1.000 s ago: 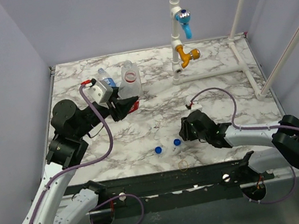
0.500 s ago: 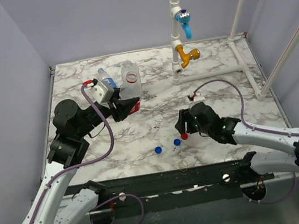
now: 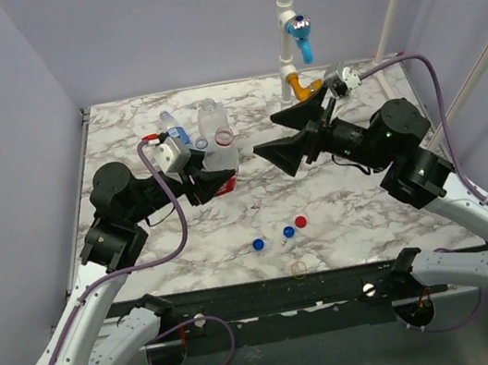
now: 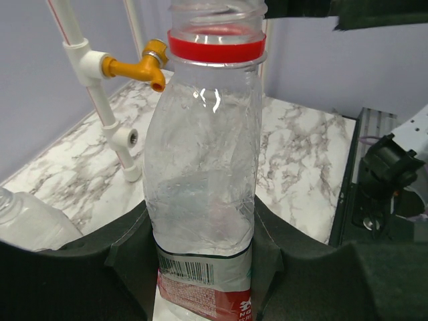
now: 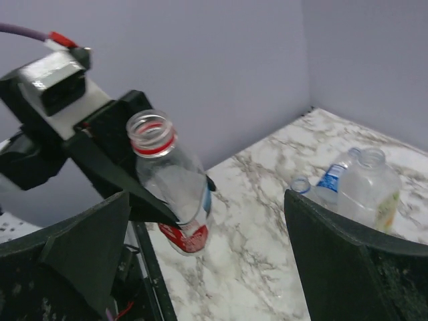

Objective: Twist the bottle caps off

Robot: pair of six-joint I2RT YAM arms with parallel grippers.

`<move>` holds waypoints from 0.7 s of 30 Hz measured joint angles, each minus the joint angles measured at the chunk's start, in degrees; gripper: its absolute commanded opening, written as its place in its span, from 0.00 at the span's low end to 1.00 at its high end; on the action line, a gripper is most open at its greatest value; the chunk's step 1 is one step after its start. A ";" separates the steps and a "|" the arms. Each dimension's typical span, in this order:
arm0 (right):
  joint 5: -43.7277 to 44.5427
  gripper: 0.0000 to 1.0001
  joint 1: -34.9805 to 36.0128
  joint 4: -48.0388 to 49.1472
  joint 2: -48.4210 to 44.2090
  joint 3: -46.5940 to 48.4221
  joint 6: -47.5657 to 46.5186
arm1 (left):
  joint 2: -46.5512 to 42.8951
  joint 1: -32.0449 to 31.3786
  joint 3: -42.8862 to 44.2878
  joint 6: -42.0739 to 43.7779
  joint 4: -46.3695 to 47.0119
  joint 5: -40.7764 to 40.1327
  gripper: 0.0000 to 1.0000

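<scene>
Ring: a yellowish ring [image 3: 298,269] lies at the near edge of the counter [image 3: 358,191], apart from the caps.
Caps: the red cap [image 3: 300,222] now lies loose on the counter, just beside the two blue caps [image 3: 288,231]. A moment ago it was under the right gripper.
Left gripper [image 3: 216,182]: clenched on the lower body of the red-label bottle [image 4: 204,154]. The neck is open and only the red collar remains.
Right gripper [image 3: 264,136]: released, jaws wide and empty. It has lifted from the counter's front and now faces the held bottle.
Back: a blue-label bottle [image 3: 175,130] and a wider clear bottle [image 3: 209,118] stand behind, and their mouths look open.
Meaning: the red cap is off and set down. No capped bottle is in view, so the task looks nearly done.
</scene>
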 measured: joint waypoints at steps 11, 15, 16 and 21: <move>-17.53 1.00 0.00 8.96 8.44 3.74 0.76 | 0.55 0.00 -0.74 -2.01 -0.04 7.48 0.22; -19.50 0.97 0.00 11.30 10.47 3.91 1.25 | 0.61 0.00 -0.85 -2.29 -0.04 8.22 0.22; -20.00 0.94 0.00 11.72 10.91 4.09 1.42 | 0.61 0.00 -0.85 -2.36 -0.04 8.33 0.22; -21.62 0.76 0.00 13.42 13.66 5.07 2.62 | 0.83 0.00 -0.85 -2.60 -0.04 9.20 0.22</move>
